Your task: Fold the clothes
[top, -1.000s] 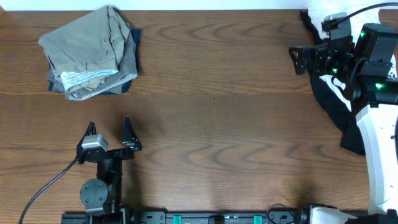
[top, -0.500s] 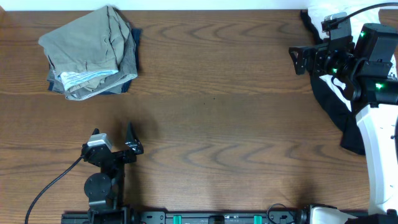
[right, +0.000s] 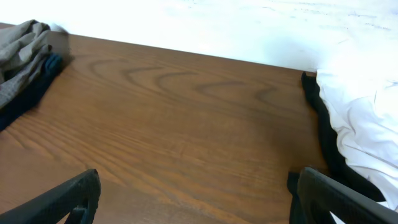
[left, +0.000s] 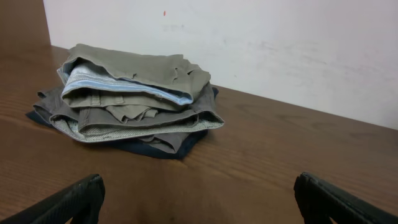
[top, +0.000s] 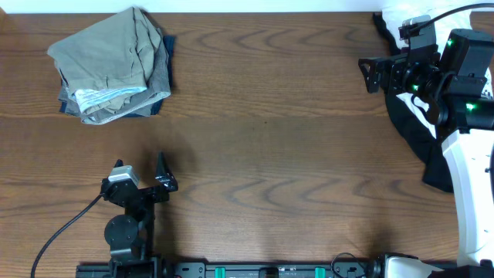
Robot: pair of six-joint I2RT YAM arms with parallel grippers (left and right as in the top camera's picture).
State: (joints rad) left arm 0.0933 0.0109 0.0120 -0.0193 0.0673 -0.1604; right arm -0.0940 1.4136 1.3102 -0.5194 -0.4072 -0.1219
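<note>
A stack of folded clothes [top: 112, 66], khaki and grey over dark blue, lies at the table's far left; it also shows in the left wrist view [left: 130, 102] and at the edge of the right wrist view [right: 22, 62]. A dark garment [top: 417, 131] and a white garment [top: 397, 15] lie unfolded at the right edge, under the right arm, and also show in the right wrist view [right: 367, 130]. My left gripper [top: 140, 171] is open and empty near the front left. My right gripper [top: 372, 75] is open and empty beside the dark garment.
The wooden table [top: 262, 147] spans the view. A white wall [left: 249, 43] stands behind the folded stack. A black cable [top: 62, 228] trails from the left arm toward the front edge.
One second ago my left gripper was slightly higher over the table; it moved down and has held still for the last half second. The right arm has not moved.
</note>
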